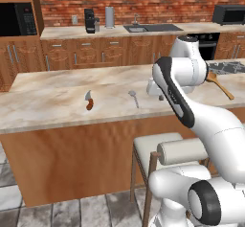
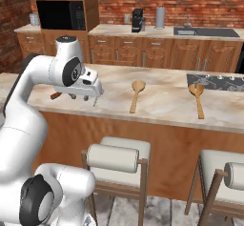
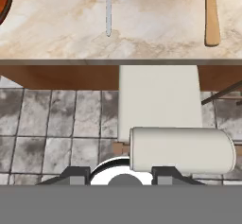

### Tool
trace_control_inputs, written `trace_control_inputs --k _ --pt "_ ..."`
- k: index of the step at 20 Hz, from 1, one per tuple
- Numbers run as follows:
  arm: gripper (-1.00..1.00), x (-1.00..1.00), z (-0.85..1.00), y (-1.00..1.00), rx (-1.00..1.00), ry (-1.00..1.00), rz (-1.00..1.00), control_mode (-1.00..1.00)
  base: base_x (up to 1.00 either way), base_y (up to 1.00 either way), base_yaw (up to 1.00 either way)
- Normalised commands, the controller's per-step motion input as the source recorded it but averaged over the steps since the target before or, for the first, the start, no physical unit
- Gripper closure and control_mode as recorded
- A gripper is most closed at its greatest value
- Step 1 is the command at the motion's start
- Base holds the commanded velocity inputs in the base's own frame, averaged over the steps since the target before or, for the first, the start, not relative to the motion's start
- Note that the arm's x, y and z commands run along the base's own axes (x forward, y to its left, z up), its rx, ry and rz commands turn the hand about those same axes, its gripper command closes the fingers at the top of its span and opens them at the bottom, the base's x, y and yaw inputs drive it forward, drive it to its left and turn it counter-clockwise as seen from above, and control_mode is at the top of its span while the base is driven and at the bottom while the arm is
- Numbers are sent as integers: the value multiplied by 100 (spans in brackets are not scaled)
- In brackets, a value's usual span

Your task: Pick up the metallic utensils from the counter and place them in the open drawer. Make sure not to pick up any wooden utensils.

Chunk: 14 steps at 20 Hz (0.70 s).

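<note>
On the beige counter (image 1: 57,101) lie the knife (image 1: 89,101), with silver blade and reddish-brown handle, and the thin silver spoon (image 1: 133,97) to its right. My gripper (image 1: 155,93) hangs just right of the spoon, over the counter's near edge, partly hidden by my arm. From the right my gripper (image 2: 86,96) points down, with the knife's handle (image 2: 55,95) showing just to its left. The hand view has the spoon (image 3: 108,5) at the top and the knife handle (image 3: 4,3) at the left edge. The fingertips (image 3: 78,175) stand apart with nothing between them. The drawer is out of view.
Two wooden spoons (image 2: 137,94) (image 2: 198,98) lie further right on the counter, near the black cooktop (image 2: 217,82). A wooden utensil (image 1: 220,85) also lies by the cooktop (image 1: 228,67). White padded stools (image 3: 158,100) (image 2: 125,156) stand under the counter's front edge, below my hand.
</note>
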Motion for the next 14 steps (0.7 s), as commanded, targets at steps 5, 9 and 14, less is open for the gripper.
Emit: trace_control_inputs --k 5,9,14 --pt "-100 0 0 29 0 -2 -3 -100 0 0 0" --pt "-100 -1 0 73 0 -4 -10 -100 0 0 0" --pt "-100 -17 0 90 0 -12 -3 -100 0 0 0"
